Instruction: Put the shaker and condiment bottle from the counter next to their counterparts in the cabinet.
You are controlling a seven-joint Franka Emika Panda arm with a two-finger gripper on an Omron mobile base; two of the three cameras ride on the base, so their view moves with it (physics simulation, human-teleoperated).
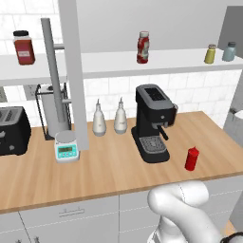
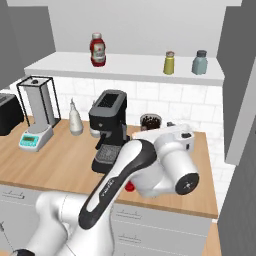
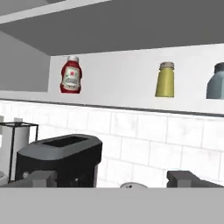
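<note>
My worktop [image 1: 114, 166] runs long under the cabinet [image 1: 118, 64], and on the cabinet's white shelf the yellow-green shaker [image 1: 210, 53] already stands upright just beside its pale blue shaker [image 1: 229, 51], near the shelf's right end. The labelled red sauce bottle [image 1: 143, 47] stands alone toward the middle of the shelf, with bare shelf on either side of it. What is left for me, as I judge it, is the plain red condiment bottle [image 1: 191, 158], upright on the worktop near the front edge toward its right end, just right of the black coffee machine [image 1: 153, 122]. My tool [image 3: 113, 178] is spread wide and holds nothing, and it is raised, looking level at the shelf. So the bottle lies below my tool and its long axis is vertical; I judge I must drop down to meet it from the side.
</note>
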